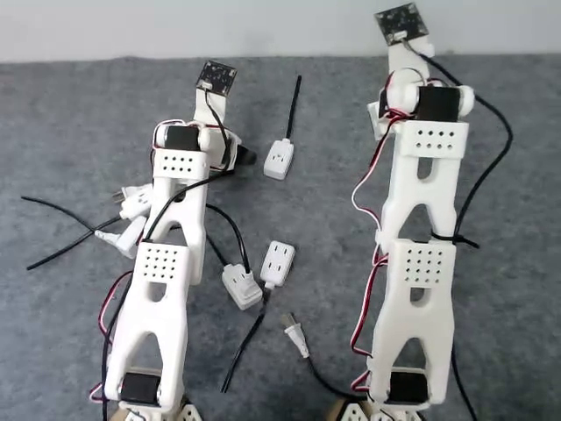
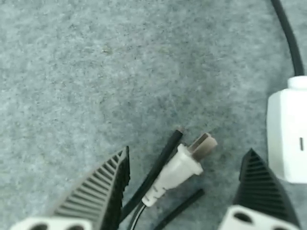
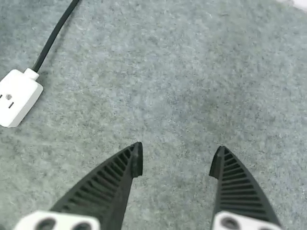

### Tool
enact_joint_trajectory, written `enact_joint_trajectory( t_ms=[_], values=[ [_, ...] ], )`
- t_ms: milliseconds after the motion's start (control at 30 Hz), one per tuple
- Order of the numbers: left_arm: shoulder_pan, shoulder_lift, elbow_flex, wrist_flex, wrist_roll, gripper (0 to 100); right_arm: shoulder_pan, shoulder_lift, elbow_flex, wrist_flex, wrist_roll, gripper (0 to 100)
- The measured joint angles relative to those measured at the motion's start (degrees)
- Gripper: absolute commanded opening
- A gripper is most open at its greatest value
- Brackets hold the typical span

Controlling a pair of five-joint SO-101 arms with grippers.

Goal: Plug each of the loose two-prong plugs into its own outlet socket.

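Your grey fuzzy table [image 1: 79, 105] has an outlet socket [image 1: 279, 159] far-centre, a second outlet socket [image 1: 278, 263] nearer, a loose plug [image 1: 295, 335] nearest.

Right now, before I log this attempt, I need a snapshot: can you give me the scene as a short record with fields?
Surface: grey carpet
Left gripper: open, a white plug lying between its fingers, ungripped
Right gripper: open above bare carpet
Far outlet: black cord, slots empty
Near outlet: between the arms, slots empty
Near plug: on the carpet, unplugged
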Motion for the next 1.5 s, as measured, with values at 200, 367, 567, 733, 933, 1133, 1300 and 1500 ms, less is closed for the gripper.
enact_joint_trajectory(
  t_ms=[200,367,567,733,933,1133,1300,1500],
  values=[
    [0.00,-0.18,0.00,1.85,-0.18,36,0.26,1.93,0.00,0.00,0.00,24.5],
    [0.18,-0.53,0.00,3.87,-0.35,35,0.53,3.43,0.00,0.00,0.00,24.5],
    [0.97,-0.53,0.00,6.77,-2.90,35,1.93,3.43,0.00,0.00,0.00,24.5],
    [1.14,-3.08,0.00,10.46,-4.75,35,1.76,3.43,0.00,0.00,0.00,24.5],
    [1.76,-4.31,0.00,13.63,-4.75,30,1.76,3.43,0.00,0.00,0.00,24.5],
    [1.85,-4.31,0.00,13.36,-4.75,30,1.76,3.43,0.00,0.00,0.00,24.6],
    [-1.49,-3.52,-0.09,1.93,-4.75,30,1.76,3.43,0.00,0.00,0.00,24.6],
    [-2.90,3.78,-0.09,-18.64,-4.75,30,1.76,3.43,0.00,0.00,0.00,24.6]
  ],
)
